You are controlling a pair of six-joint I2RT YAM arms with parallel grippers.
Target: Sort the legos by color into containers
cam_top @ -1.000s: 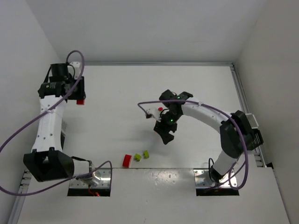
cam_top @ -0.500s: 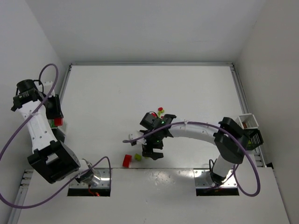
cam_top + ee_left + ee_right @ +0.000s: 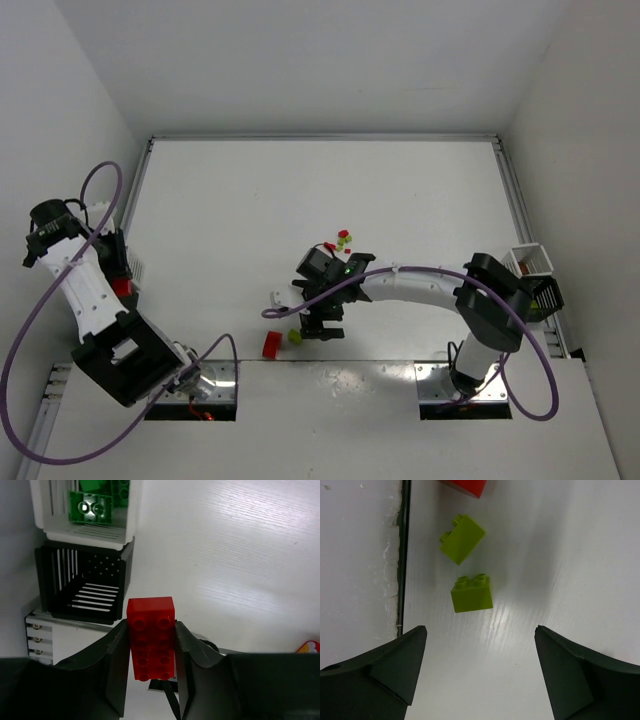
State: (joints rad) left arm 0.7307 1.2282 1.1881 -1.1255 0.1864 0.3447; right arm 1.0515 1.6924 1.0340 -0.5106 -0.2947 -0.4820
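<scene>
left gripper (image 3: 150, 650): clamped on a red two-by-four studded plastic brick (image 3: 150, 630), pads on the two long flat sides, studs facing the wrist cam. It sits at the left edge of the white glossy worktop (image 3: 400, 190), nearer the near-left corner than the far one.

Just beyond it is a white ribbed plastic bin (image 3: 90, 534) holding dark green bricks (image 3: 90, 507), with a black slatted bin (image 3: 52, 580) against it. They're side by side. No red bin visible from here.

right gripper (image 3: 480, 632): spread wide, nothing in it, hovering close to the near edge, left of centre, over two lime-green plastic bricks (image 3: 472, 594). The nearer one lies between the fingers, roughly square to them. The other is just beyond it, apart and turned diagonal. A second red brick (image 3: 466, 486) lies beyond that.

A small pile of red and lime pieces (image 3: 342, 240) sits mid-worktop. Another white bin (image 3: 530, 260) is at the right edge.

Handling, my read:
- The bricks are rigid moulded plastic, very light and not fragile. The smooth, shiny faces are probably slippery.
- The lime ones are short blocks with flat parallel walls and a row of two studs showing. Grip across the flat walls, not on the studs or corners.
- On this slick top a brick will likely skate if one finger touches first, so centre on it before closing.
- The diagonal brick needs wrist rotation, so take the square one first.
</scene>
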